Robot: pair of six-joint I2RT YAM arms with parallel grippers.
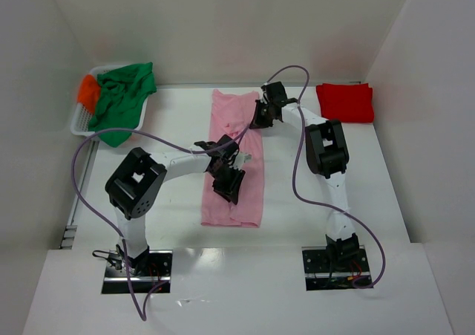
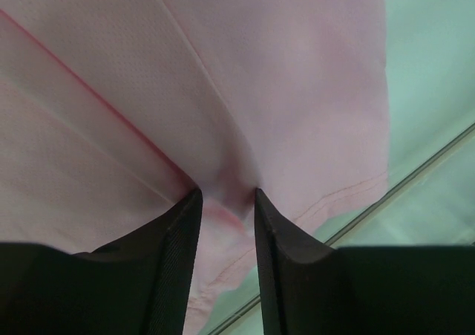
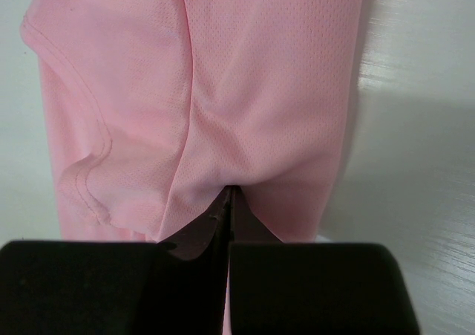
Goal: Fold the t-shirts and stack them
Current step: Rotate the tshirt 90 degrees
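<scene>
table (image 1: pixel 178 127) carried the pink t-shirt (image 1: pixel 236 201) at centre, a long strip already folded lengthwise. left gripper (image 2: pixel 226 194) was part open over its near half, right gripper (image 3: pixel 228 194) pinched tight near the far end. step judged: crosswise fold; next needs an even lift.

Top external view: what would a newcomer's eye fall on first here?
A long light pink cloth t-shirt, folded into a narrow strip, lies mid-table with both arms bent over it. The left gripper is part open over its near half, the right gripper pinches its far end. A crumpled green cloth t-shirt drapes over a white plastic basket at far left; a folded red cloth t-shirt lies far right.
</scene>
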